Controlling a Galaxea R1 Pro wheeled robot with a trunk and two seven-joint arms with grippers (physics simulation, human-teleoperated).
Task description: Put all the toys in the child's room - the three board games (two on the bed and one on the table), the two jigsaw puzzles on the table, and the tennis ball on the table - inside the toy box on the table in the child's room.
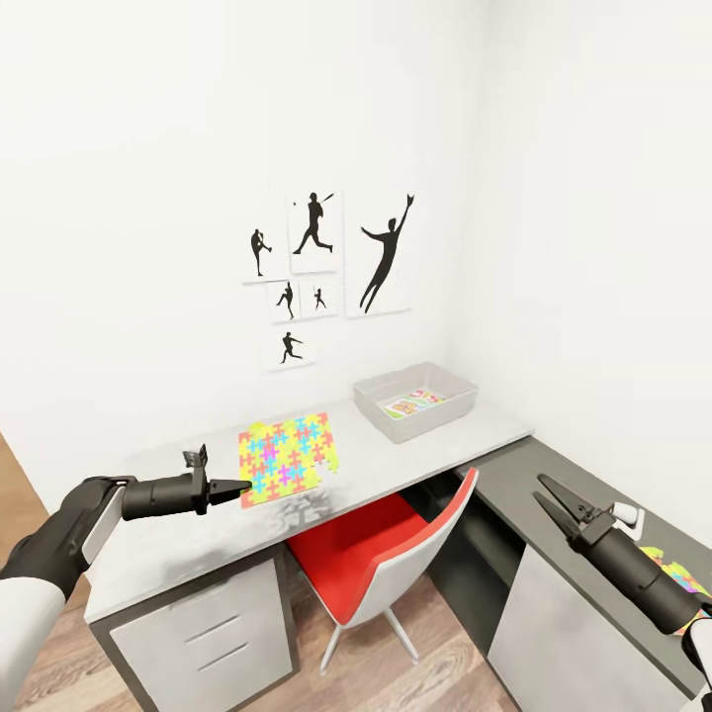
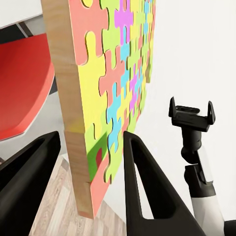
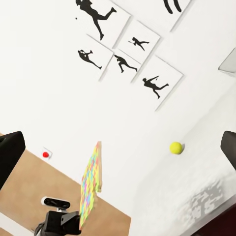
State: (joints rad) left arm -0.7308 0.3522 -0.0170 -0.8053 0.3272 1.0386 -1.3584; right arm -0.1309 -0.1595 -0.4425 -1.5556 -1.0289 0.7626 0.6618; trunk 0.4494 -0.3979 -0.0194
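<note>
- While my left claw (image 1: 240,488) clamps one edge of a thin flat jigsaw puzzle board (image 1: 289,457) patterned in yellow, pink, blue and green, the board hangs level above the long white table top (image 1: 178,544), casting a shadow beneath it.
- From my left wrist camera, the puzzle's wooden edge (image 2: 73,123) sits between my two black fingers (image 2: 142,187), which press on either face.
- My right claw (image 1: 552,499) hangs over the lower dark grey desk unit (image 1: 593,475), its two pointed black fingers spread apart and holding nothing.
- A light grey shallow toy box (image 1: 415,400) with sloping sides rests at the far right end of the white table, near the wall, with colourful flat printed items lying inside.
- A small yellow-green tennis ball (image 3: 176,147) lies on the white table.
- A red and white swivel chair (image 1: 381,559) is tucked at the table's front.
- Black baseball-player silhouette prints (image 1: 316,262) hang on the white wall above.
</note>
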